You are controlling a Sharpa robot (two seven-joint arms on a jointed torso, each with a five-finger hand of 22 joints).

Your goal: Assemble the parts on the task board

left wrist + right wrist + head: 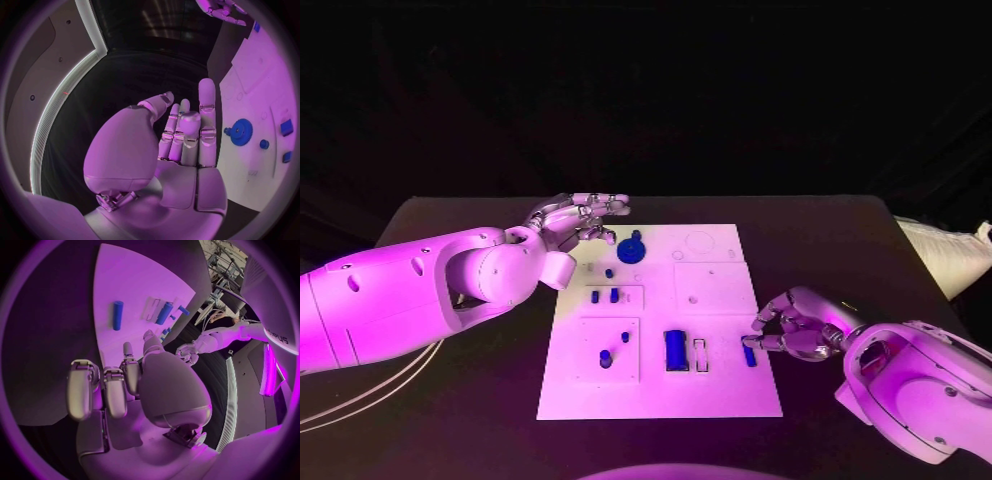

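1. My left hand [574, 222] hangs at the board's [661, 400] far left corner, fingers straight and side by side, holding nothing; it is just left of the gear [632, 248].
2. The gear lies on the board's far part. Small pegs [604, 296] stand nearer, a long bar [675, 350] lies near the middle.
3. My right hand [790, 328] is above the board's right edge, fingers curled in. A short peg [749, 356] lies below it; I am not pinching it.
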